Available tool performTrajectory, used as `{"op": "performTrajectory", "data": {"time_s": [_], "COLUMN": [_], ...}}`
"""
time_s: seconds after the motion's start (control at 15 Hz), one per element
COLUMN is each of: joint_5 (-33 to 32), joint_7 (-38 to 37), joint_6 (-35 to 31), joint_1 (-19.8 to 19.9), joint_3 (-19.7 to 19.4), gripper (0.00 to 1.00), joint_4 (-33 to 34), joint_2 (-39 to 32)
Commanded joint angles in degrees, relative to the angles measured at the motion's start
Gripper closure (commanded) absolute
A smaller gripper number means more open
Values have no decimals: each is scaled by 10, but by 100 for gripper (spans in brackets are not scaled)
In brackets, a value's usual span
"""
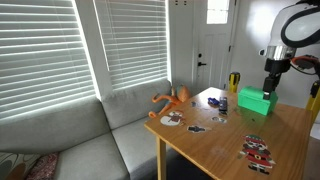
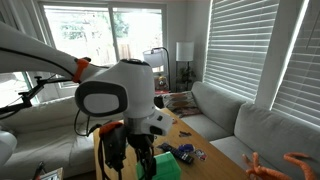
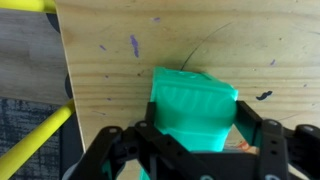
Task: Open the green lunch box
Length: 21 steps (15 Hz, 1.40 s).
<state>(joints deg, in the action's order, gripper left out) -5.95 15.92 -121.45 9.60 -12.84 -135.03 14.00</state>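
Gripper (image 3: 195,128) hangs right over the green lunch box (image 3: 193,100) on the wooden table (image 3: 120,60). Jaws spread, one either side of it; contact unclear.

The bright green rectangular plastic lunch box (image 3: 192,105) was unpatterned, the pale wooden table (image 3: 230,35) grained with purple flecks, and the thin bar (image 3: 35,134) at lower left yellow.
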Motion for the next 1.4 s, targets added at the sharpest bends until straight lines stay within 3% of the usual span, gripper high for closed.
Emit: {"op": "performTrajectory", "data": {"time_s": [0.0, 0.47, 0.53, 0.67, 0.73, 0.87, 0.93, 1.0, 1.33], "joint_5": [-40, -113, -83, -121, -96, -128, -99, -123, -97], "joint_7": [-11, -1, 22, 3, 27, 11, 32, 19, 48], "joint_6": [35, 34, 48, 33, 44, 21, 34, 25, 32], "joint_1": [3, 2, -5, 1, -5, -1, -6, -2, -6], "joint_3": [14, 27, 20, 27, 21, 27, 21, 25, 17], "gripper": [47, 47, 47, 47, 47, 47, 47, 47, 47], "joint_4": [28, 30, 30, 25, 26, 22, 25, 24, 18], "joint_2": [-15, -16, -16, -15, -15, -12, -13, -13, -12]}}
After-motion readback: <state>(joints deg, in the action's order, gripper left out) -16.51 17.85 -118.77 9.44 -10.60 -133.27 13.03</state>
